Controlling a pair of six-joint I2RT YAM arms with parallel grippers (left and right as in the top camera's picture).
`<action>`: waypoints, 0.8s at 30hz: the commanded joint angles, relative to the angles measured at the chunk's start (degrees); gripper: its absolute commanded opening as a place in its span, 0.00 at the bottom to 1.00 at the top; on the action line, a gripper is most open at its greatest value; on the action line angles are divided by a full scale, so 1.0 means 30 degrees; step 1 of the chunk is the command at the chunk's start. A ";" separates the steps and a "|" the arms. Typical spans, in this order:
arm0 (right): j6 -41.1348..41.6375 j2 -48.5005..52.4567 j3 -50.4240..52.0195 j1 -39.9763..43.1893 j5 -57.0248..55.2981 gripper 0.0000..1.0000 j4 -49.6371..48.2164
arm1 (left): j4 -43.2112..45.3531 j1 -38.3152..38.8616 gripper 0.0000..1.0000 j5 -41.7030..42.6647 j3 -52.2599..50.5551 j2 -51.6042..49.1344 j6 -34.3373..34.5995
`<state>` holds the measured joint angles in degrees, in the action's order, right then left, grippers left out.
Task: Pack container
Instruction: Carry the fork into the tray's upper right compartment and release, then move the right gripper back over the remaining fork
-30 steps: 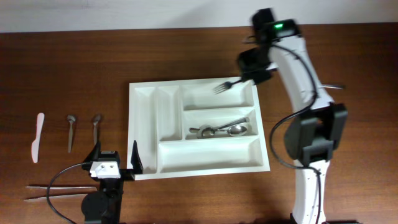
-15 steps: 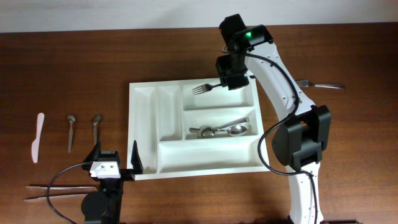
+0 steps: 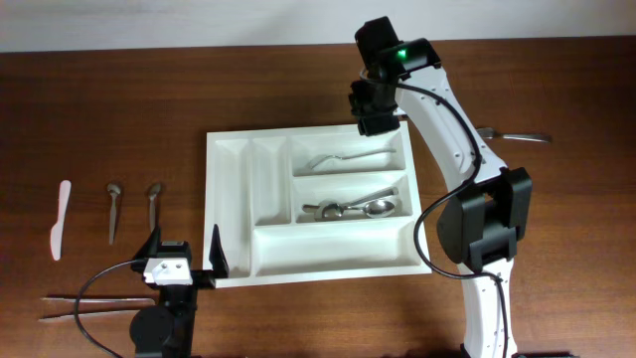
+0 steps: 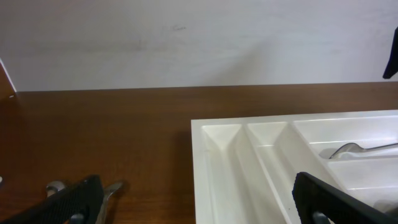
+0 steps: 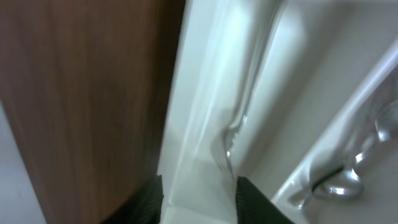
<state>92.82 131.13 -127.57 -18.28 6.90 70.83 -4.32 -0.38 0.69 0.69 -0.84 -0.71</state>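
Observation:
The container, a white cutlery tray (image 3: 231, 199), lies mid-table. A metal fork (image 3: 343, 157) lies loose in its far wide compartment. Metal spoons (image 3: 353, 207) lie in the middle wide compartment. My right gripper (image 3: 376, 117) hangs over the tray's far rim, open and empty. In the right wrist view its fingers (image 5: 199, 199) straddle the rim, with the fork (image 5: 239, 124) below and the spoons (image 5: 348, 177) to the right. My left gripper (image 3: 184, 249) rests open at the tray's front left corner. The left wrist view (image 4: 199, 208) shows the tray (image 4: 214, 149) and the fork (image 4: 357, 149).
On the table left of the tray lie a white plastic knife (image 3: 60, 219) and two small spoons (image 3: 113, 211) (image 3: 153, 204). Two long utensils (image 3: 89, 306) lie at the front left. Another metal utensil (image 3: 512, 135) lies right of the tray, behind the right arm.
My right gripper carried the fork left over the tray's far compartment and let it go. The fork now lies in that compartment. The left arm has not moved.

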 commanded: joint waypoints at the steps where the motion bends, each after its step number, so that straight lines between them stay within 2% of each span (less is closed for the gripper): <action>1: -0.2404 -0.0124 -0.0313 0.1326 -0.1224 0.50 -0.0124 | -0.0073 0.0073 0.99 0.0342 -0.0066 0.0160 -0.0364; 5: -0.4233 -0.0160 -0.0561 0.4218 -0.0845 0.82 -0.0058 | -0.0080 0.0073 0.99 0.0342 -0.0066 0.0160 -0.0364; 7: -0.5180 -0.0160 -0.0554 0.5967 -0.0153 0.91 -0.0146 | -0.0080 0.0073 0.99 0.0342 -0.0066 0.0160 -0.0364; 12: -0.8437 -0.0153 -0.0532 0.9814 0.0597 0.95 -0.0911 | -0.0080 0.0073 0.99 0.0342 -0.0066 0.0160 -0.0364; 16: -1.0863 -0.0146 -0.0532 1.1497 0.1035 0.95 -0.1792 | -0.0073 0.0073 0.99 0.0342 -0.0066 0.0160 -0.0364; 24: -1.1803 0.0481 -0.0539 1.2852 0.1151 0.97 -0.2455 | -0.0080 0.0073 0.99 0.0342 -0.0066 0.0160 -0.0364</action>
<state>60.18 131.13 -127.94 19.42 9.63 63.33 -4.32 -0.38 0.69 0.69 -0.84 -0.71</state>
